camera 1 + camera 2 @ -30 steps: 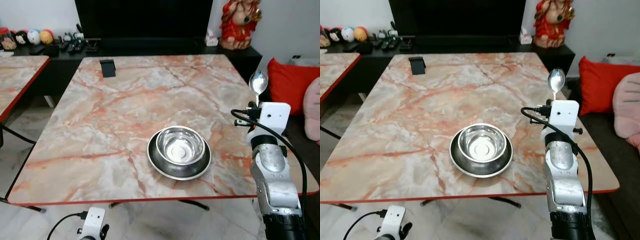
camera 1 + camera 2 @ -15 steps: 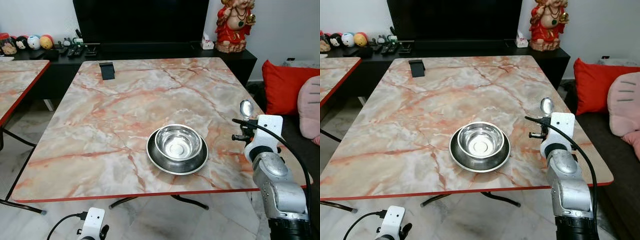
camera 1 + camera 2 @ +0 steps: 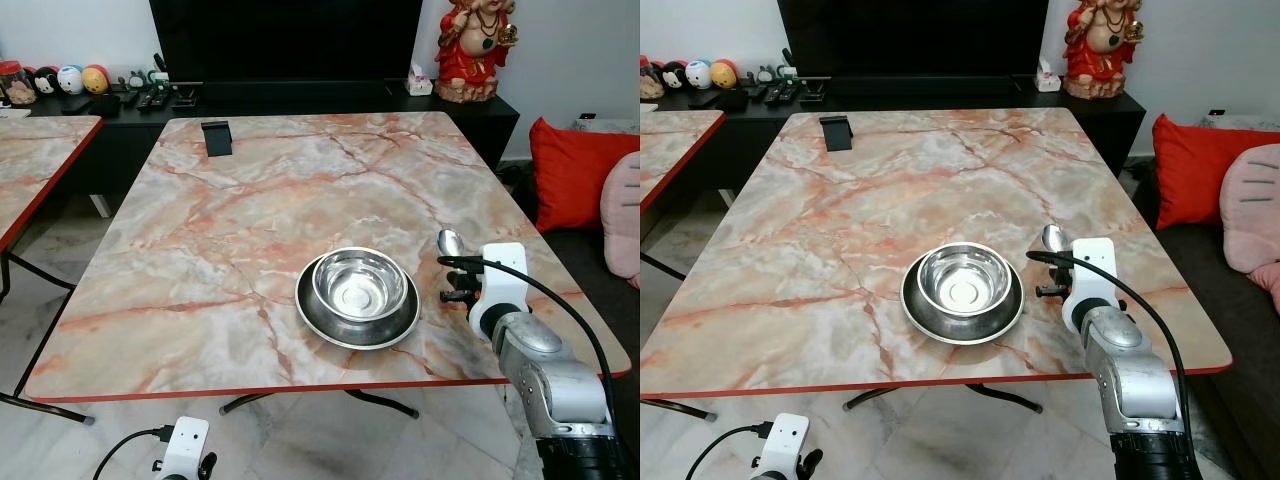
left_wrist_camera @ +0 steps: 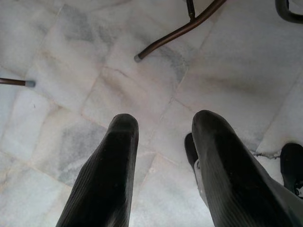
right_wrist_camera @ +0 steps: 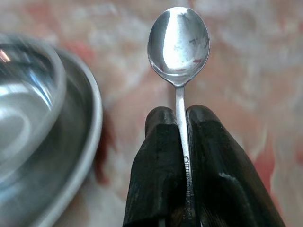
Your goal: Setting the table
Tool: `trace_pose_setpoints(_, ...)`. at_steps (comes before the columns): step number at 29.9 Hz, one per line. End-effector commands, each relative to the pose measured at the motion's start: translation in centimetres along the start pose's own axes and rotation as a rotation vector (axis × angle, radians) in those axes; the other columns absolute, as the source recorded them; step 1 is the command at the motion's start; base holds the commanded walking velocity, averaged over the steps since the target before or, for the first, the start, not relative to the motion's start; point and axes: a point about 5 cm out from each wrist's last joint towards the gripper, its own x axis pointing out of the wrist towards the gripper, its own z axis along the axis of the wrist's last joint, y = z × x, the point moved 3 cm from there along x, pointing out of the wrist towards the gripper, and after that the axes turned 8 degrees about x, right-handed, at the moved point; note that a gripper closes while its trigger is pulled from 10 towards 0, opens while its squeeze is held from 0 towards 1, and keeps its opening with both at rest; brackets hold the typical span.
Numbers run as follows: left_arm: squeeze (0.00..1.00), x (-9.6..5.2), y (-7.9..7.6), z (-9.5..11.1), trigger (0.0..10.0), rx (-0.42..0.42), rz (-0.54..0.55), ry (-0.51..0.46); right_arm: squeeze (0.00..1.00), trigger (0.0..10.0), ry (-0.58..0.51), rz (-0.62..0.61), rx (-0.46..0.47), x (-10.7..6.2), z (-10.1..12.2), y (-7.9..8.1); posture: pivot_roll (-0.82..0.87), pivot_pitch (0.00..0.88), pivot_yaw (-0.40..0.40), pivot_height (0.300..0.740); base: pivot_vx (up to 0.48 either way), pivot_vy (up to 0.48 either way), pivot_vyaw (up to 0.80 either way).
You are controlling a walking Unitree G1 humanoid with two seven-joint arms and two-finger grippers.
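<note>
A steel bowl (image 3: 360, 283) sits inside a steel plate (image 3: 318, 316) near the front of the marble table (image 3: 250, 200). My right gripper (image 5: 179, 113) is shut on the handle of a steel spoon (image 3: 449, 242), which points away from me. The spoon hangs low over the table just right of the plate; its bowl (image 5: 178, 42) shows clearly in the right wrist view, with the plate's rim (image 5: 92, 127) beside it. My left gripper (image 4: 161, 127) hangs idle below the table's front edge, open over the tiled floor.
A small black stand (image 3: 215, 136) is on the table's far left corner. A second marble table (image 3: 40, 150) stands to the left. A dark console with a red statue (image 3: 474, 45) lies behind, and a red cushion (image 3: 570, 170) lies to the right. Table legs (image 4: 180, 30) cross the floor.
My right arm has come down and moved left with the spoon, from raised over the table's right edge to low beside the plate. The bowl and plate have stayed put.
</note>
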Motion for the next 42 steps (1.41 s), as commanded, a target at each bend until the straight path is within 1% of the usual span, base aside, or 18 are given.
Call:
trace_pose_setpoints(1,0.00,-0.2,-0.1,-0.7,10.0,0.007,-0.009,0.027,0.00,10.0,0.036,-0.016,0.039,0.0,-1.0,-0.5,-0.06,0.000,-0.016,0.740,0.000,0.000,0.00)
trace_pose_setpoints(8,0.00,-0.1,-0.2,-0.7,10.0,0.009,-0.011,0.028,0.00,10.0,0.067,-0.002,0.110,0.1,-2.2,-0.3,-0.06,0.000,-0.017,0.740,0.000,0.000,0.00)
trace_pose_setpoints(13,0.00,-0.1,-0.3,-0.8,10.0,0.008,-0.010,0.030,0.00,10.0,0.051,0.011,0.105,0.3,-2.0,-0.1,-0.06,0.000,-0.018,0.740,0.000,0.000,0.00)
trace_pose_setpoints(15,0.00,-0.2,-0.2,-0.8,10.0,0.006,-0.009,0.034,0.00,10.0,0.023,0.030,0.096,0.4,-1.4,0.2,-0.05,0.000,-0.019,0.740,0.000,0.000,0.00)
trace_pose_setpoints(18,0.00,-0.2,-0.2,-0.9,10.0,0.005,-0.008,0.037,0.00,10.0,0.014,0.053,0.089,0.5,-1.0,0.8,-0.05,0.000,-0.017,0.740,0.000,0.000,0.00)
trace_pose_setpoints(19,0.00,-0.2,-0.2,-0.9,10.0,0.005,-0.008,0.038,0.00,10.0,0.011,0.065,0.090,0.5,-0.9,1.1,-0.05,0.000,-0.017,0.740,0.000,0.000,0.00)
trace_pose_setpoints(24,0.00,-0.2,-0.2,-0.9,10.0,0.003,-0.007,0.037,0.00,10.0,0.012,0.082,0.066,0.6,-1.0,1.5,-0.05,0.000,-0.014,0.740,0.000,0.000,0.00)
trace_pose_setpoints(31,0.00,-0.2,0.1,-1.0,10.0,0.015,-0.008,0.038,0.00,10.0,0.005,0.063,0.064,0.6,-1.2,1.5,-0.05,0.000,0.008,0.740,0.000,0.000,0.00)
trace_pose_setpoints(32,0.00,-0.2,0.3,-1.0,10.0,0.020,-0.007,0.041,0.00,10.0,0.011,0.050,0.059,0.6,-1.5,1.3,-0.05,0.000,0.009,0.740,0.000,0.000,0.00)
trace_pose_setpoints(42,0.00,-0.2,0.8,-0.7,10.0,0.029,-0.003,0.028,0.00,10.0,0.010,-0.009,0.066,0.8,-1.9,0.5,-0.04,0.000,0.024,0.740,0.000,0.000,0.00)
